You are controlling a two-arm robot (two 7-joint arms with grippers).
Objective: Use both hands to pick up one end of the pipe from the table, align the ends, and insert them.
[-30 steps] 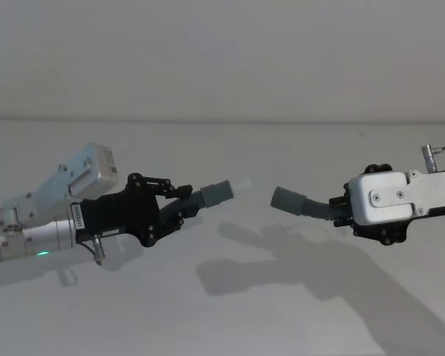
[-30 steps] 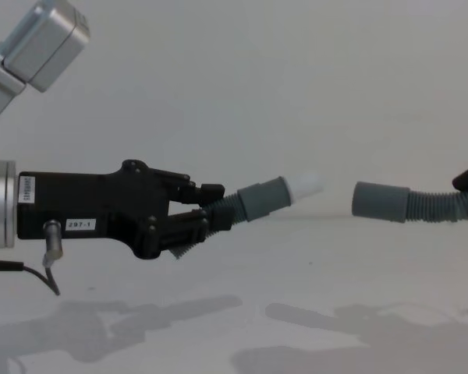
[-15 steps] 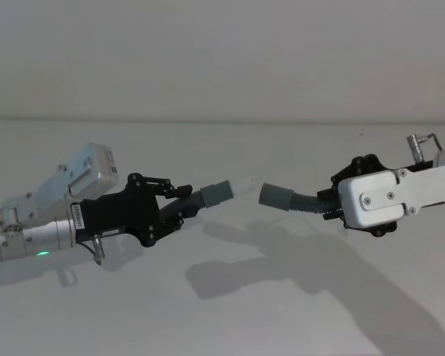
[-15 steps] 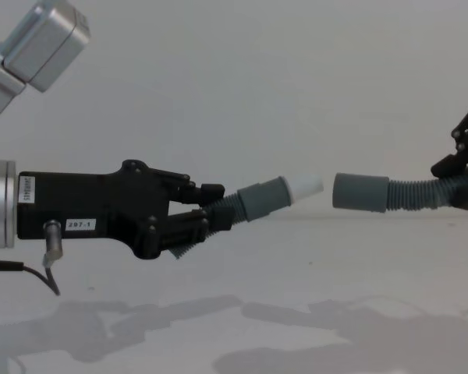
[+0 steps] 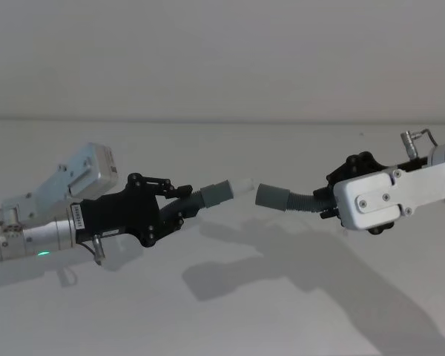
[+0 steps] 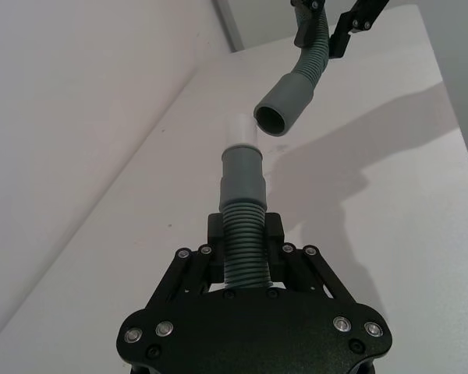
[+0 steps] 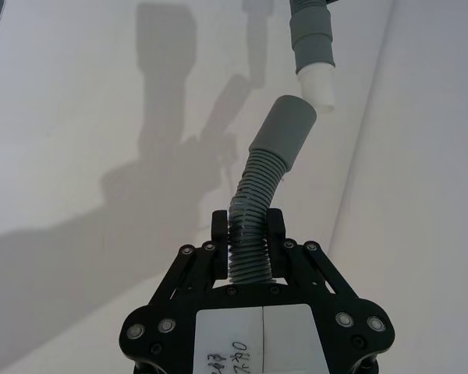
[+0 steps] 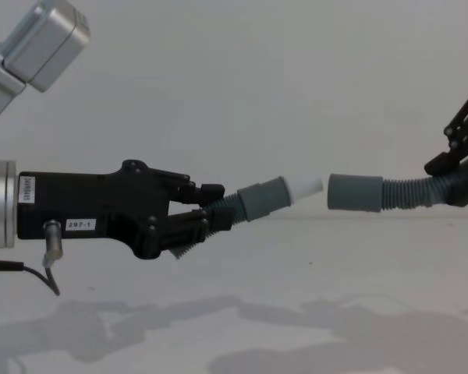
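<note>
The left tool [image 6: 246,269] clamps the short hose [image 6: 243,214], its white tip [image 6: 242,129] just beside the wider cuff [image 6: 285,104].

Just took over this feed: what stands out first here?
Two hose ends nearly meet in mid-air above the table: the white tip on the left end effector's piece faces the grey cuff of the right end effector's piece. A small gap remains; nothing is inserted yet.

Short hose [image 8: 253,201] on the left, long hose [image 8: 382,193] on the right, ends just apart above the table [image 8: 296,273].
</note>
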